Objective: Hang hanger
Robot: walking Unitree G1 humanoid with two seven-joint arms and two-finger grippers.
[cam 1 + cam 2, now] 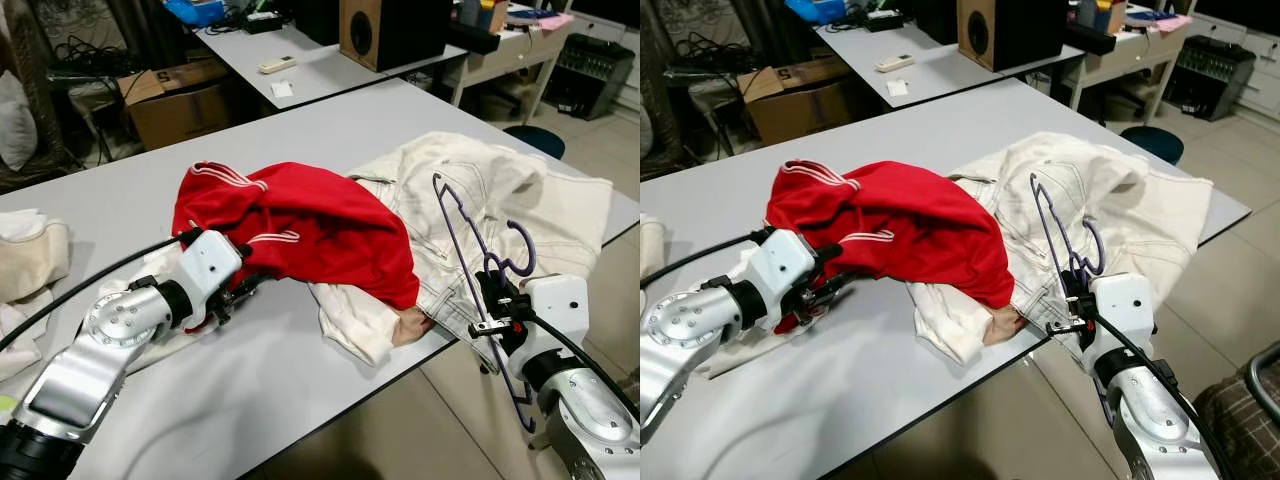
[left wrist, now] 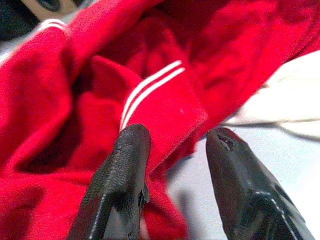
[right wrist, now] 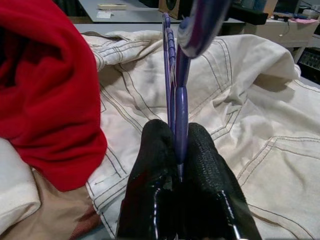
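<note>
While I've got the right gripper (image 1: 497, 300) pinched tight on the hanger (image 3: 176, 107), it's sitting just off the table (image 1: 300, 380) edge, w/ the purple frame rising up and away from the fingers over the cream jacket (image 1: 540, 200). Long axis runs away from the wrist toward the far side of the table, hook (image 1: 522, 250) curling just above the gripper. Prob held by the neck so the shoulders stay free to slide into a garment.

Left gripper (image 2: 172, 150) is narrowly open, fingers either side of a striped fold of the red top (image 1: 300, 225), touching cloth but not clamped afaict. My guess is it's there to lift the collar open so the hanger has somewhere to go. Red top lies bunched, partly over the jacket.
</note>
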